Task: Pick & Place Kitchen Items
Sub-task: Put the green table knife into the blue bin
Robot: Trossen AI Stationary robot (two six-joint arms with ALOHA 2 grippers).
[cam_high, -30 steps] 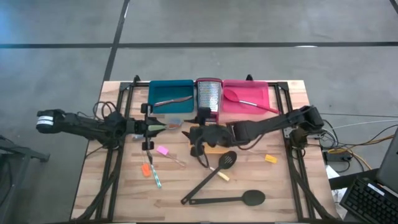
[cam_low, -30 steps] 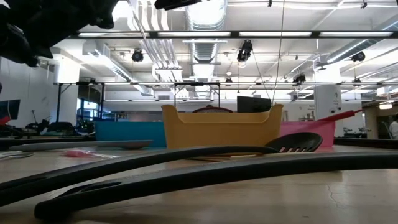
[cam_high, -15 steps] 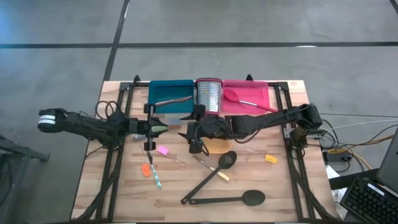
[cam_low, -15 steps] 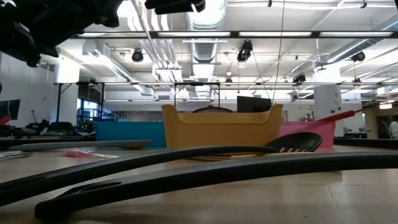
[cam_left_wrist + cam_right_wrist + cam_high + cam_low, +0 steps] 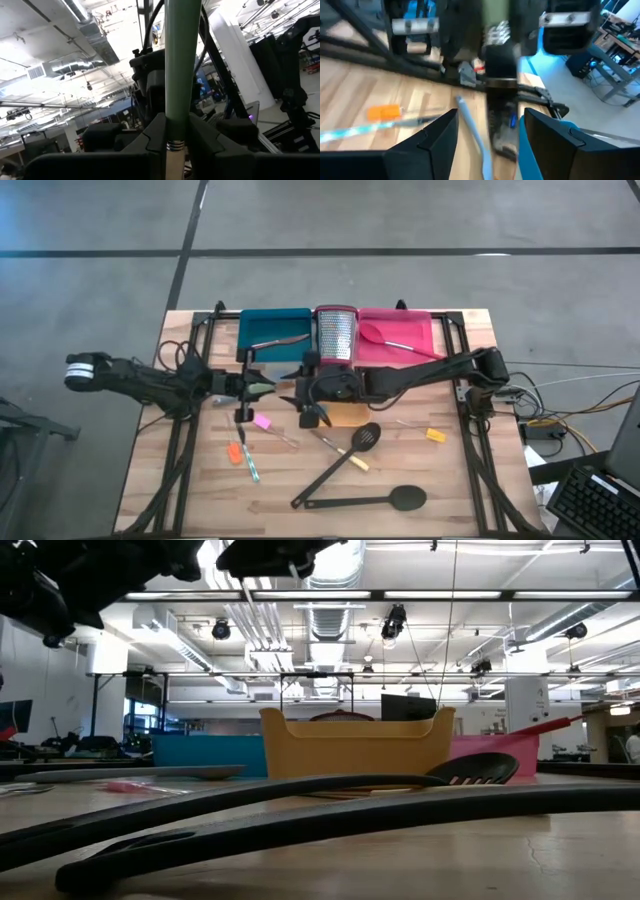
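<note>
Green-handled tool [image 5: 182,60] clamped in left pincer [image 5: 262,387]; right pincer [image 5: 303,392] agape, empty, just beside.

Bright, even light falls from ceiling strip lamps [image 5: 480,594], leaving only faint shadows on the wooden surface [image 5: 460,480]. The nearest black spoon [image 5: 320,825] lies soft and out of focus. The right wrist view smears with motion blur; overhead fixtures glare.

Black ladle [image 5: 372,500] flat on wood
</note>
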